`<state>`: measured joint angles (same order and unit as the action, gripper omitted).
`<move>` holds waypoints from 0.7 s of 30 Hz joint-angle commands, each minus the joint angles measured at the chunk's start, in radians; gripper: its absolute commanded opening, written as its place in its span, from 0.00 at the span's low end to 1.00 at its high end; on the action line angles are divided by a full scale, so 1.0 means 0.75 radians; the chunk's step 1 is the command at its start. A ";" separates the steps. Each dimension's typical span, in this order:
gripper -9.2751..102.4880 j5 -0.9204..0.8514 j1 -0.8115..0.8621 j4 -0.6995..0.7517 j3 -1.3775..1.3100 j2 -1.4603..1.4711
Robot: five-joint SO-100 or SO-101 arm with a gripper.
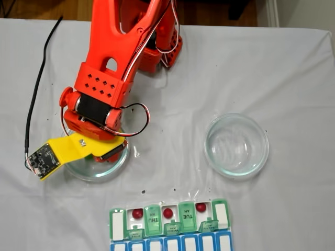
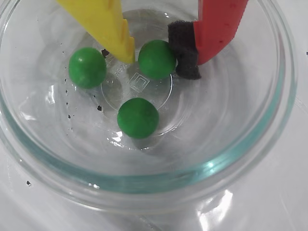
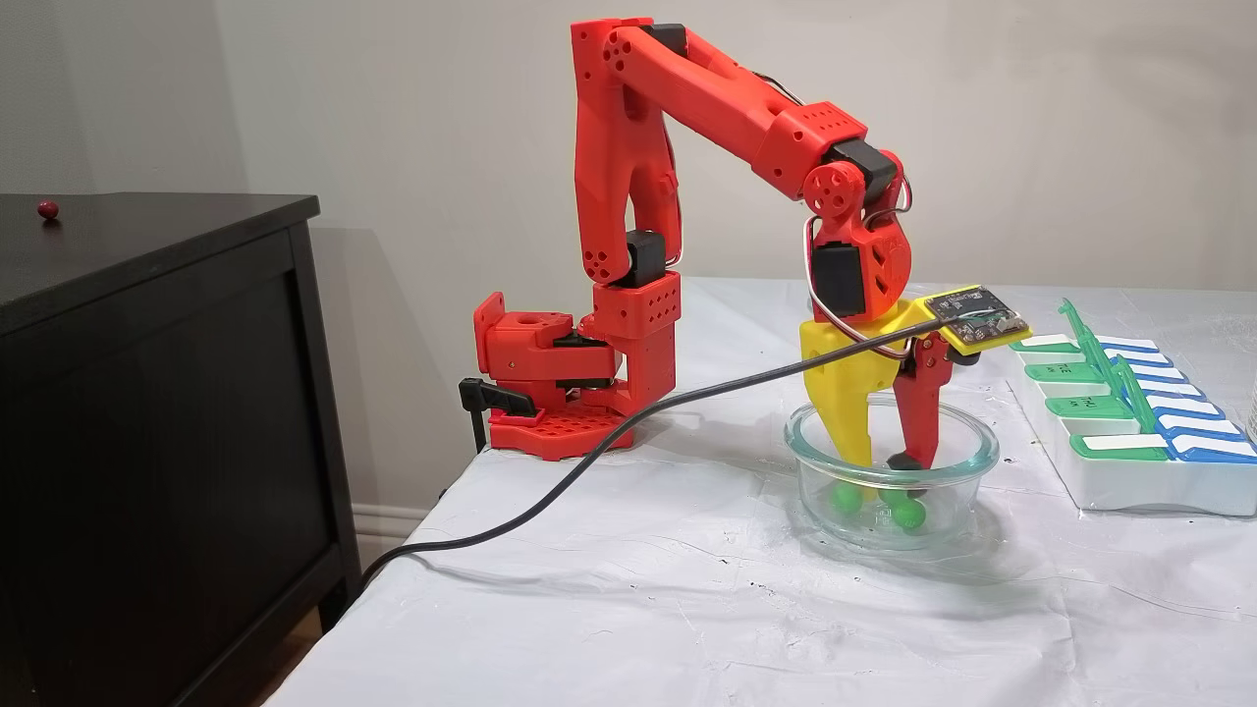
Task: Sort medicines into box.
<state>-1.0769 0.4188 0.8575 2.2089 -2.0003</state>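
White cloth [image 1: 293,78] over a table, beige wall behind, dark cabinet [image 3: 147,393] at the left of a fixed view with one red ball [image 3: 47,208] on top. Red arm [image 3: 687,108] bent over a glass dish [image 3: 967,457], gripper [image 2: 159,60] lowered inside it. Jaws parted, yellow finger [image 2: 108,26] left and red finger [image 2: 219,26] with its dark foam pad [image 2: 185,53] right in the wrist view; one green ball [image 2: 157,59] between them, touching or almost touching both tips, grip not certain. Second green ball [image 2: 87,67] left of the yellow finger, third green ball [image 2: 138,118] nearer the camera, all on the dish floor. Pill box [image 1: 220,214] near the bottom edge of a fixed view, lids up, three red balls [image 1: 167,213] in separate white compartments of its green row. Second glass dish [image 1: 264,141] well to the right, holding nothing visible.
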 commanded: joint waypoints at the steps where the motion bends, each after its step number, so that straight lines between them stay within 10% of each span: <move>1: 0.22 -0.012 -0.018 -0.014 -0.082 -0.035; 21: 0.10 -0.016 -0.037 -0.063 -0.096 0.014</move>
<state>-1.0769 0.4019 0.8237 2.1997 -1.9819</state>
